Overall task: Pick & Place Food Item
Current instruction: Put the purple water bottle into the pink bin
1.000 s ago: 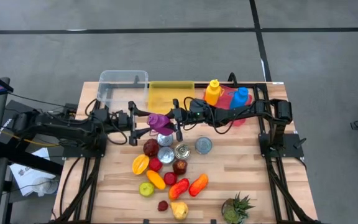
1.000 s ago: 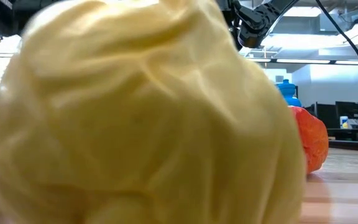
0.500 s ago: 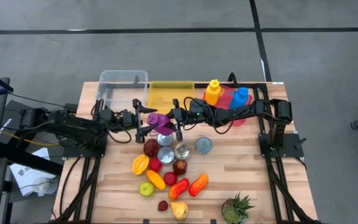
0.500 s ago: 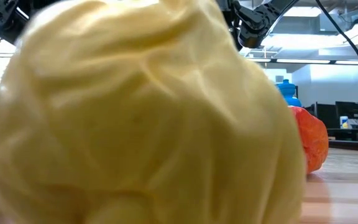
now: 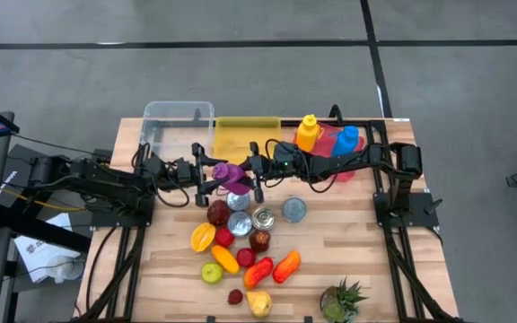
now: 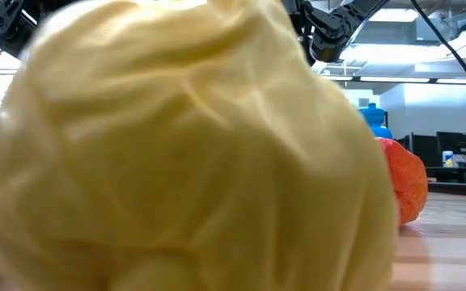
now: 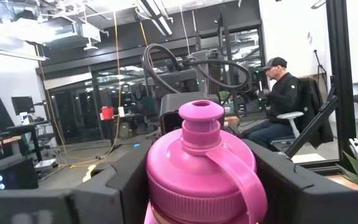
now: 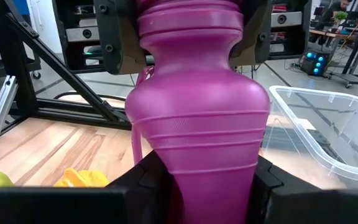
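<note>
I am holding the magenta squeeze bottle (image 5: pixel 232 176) between my two grippers, above the middle of the wooden table (image 5: pixel 348 251), with the loose food pile below it. My right gripper (image 8: pixel 205 177) is pinching the bottle's base end, its fingers (image 8: pixel 146 180) pressed against the tapering body on both sides. My left gripper (image 5: pixel 206 173) is reaching in at the cap end; in the left wrist view the cap (image 7: pixel 199 158) is sitting between my left fingers (image 7: pixel 291 186), which are spread on either side of it. They are touching it.

The bottle is tilted steeply, cap end up, its long axis running between the two grippers: cap and nozzle toward my left wrist, base toward my right fingers.

I am judging it to be light, hollow moulded plastic, smooth and ribbed, with walls that could flex under a hard squeeze. The ribbed waist or the shoulder under the cap looks like the safest hold, since the taper could slip out of my fingers. The hinged cap strap looks weak, so I am avoiding it.

The clear bin (image 5: pixel 176 126) and yellow tray (image 5: pixel 246 135) are sitting beyond my fingers.
</note>
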Tool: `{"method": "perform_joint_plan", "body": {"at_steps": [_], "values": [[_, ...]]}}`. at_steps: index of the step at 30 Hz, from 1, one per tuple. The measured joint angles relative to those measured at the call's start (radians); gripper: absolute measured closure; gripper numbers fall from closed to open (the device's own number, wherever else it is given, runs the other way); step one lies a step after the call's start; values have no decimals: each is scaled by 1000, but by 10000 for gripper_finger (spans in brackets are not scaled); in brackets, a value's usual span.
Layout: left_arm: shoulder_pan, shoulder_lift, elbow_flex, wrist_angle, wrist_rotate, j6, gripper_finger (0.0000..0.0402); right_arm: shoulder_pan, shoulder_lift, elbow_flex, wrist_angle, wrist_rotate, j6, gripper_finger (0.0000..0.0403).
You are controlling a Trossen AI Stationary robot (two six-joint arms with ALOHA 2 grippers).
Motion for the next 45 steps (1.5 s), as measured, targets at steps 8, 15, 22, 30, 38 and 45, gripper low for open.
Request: {"method": "perform_joint_plan", "body": {"at_steps": [8,15,22,30,38,45], "values": [[-1,0,0,1,-53,-2,199,11,-1,1,-16,15,6,238],[-2,0,1,-17,-82,2,199,28,-66,3,-181,66,-4,174],[0,-29,2,-4,-194,11,199,63,-210,-2,-470,337,26,146],[2,-56,12,-6,-326,-17,199,172,-243,-2,-515,542,-8,145],[-1,-17,66,-76,-229,-21,199,297,-217,0,-593,910,-42,147],[4,78,147,-134,-120,-16,199,420,-272,-1,-675,1001,30,148]]}}
